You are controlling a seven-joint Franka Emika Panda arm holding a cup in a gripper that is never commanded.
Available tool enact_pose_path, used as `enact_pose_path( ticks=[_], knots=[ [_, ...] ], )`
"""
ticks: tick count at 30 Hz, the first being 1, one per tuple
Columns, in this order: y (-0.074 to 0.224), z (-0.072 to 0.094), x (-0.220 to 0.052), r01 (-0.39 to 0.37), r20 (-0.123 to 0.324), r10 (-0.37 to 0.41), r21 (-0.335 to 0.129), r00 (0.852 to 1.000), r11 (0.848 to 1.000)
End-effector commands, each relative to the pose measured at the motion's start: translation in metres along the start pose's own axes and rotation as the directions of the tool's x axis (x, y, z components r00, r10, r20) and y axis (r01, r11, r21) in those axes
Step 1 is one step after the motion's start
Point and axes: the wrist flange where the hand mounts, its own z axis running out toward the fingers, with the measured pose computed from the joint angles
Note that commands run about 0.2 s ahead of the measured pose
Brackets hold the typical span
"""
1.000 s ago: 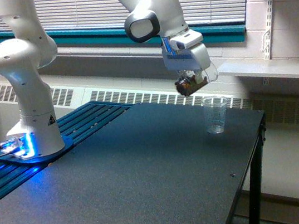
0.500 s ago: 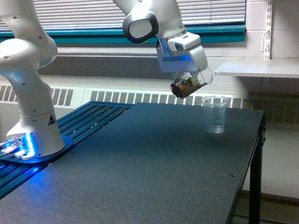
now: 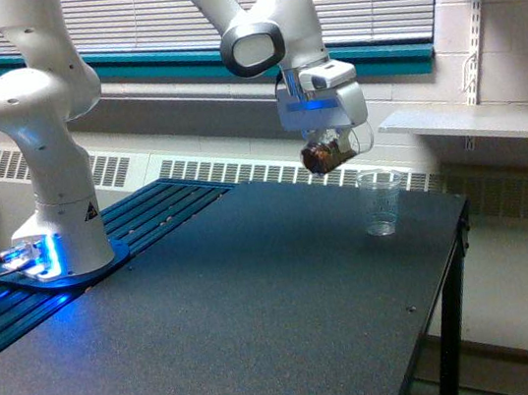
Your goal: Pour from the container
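Note:
My gripper [image 3: 328,148] hangs above the black table [image 3: 265,336], shut on the container [image 3: 327,154], a small clear plastic cup with dark brown contents. The container is tilted, its mouth leaning toward the exterior view's right. It hangs up and to the left of a narrower clear cup [image 3: 380,202] with faint printed lines, which stands upright near the table's far right edge. That cup looks empty. The two cups are apart, with a gap of air between them.
The arm's white base [image 3: 54,189] stands at the exterior view's left on a blue slatted platform [image 3: 139,226] with a blue light. The table's right edge [image 3: 452,259] drops off just beyond the standing cup. A white shelf [image 3: 476,121] runs along the wall.
The gripper with the container has shifted slightly left, away from over the standing cup. The container seems less tilted than a second ago. The standing cup has not moved.

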Motion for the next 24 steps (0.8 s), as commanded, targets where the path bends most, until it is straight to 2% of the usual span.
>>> enact_pose_path(
  ticks=[1, 24],
  knots=[
    [-0.013, 0.003, 0.007, -0.034, 0.001, 0.034, -0.008, 0.999, 0.999],
    [-0.036, 0.017, 0.036, -0.014, 0.022, 0.015, -0.063, 1.0, 0.998]
  ],
)
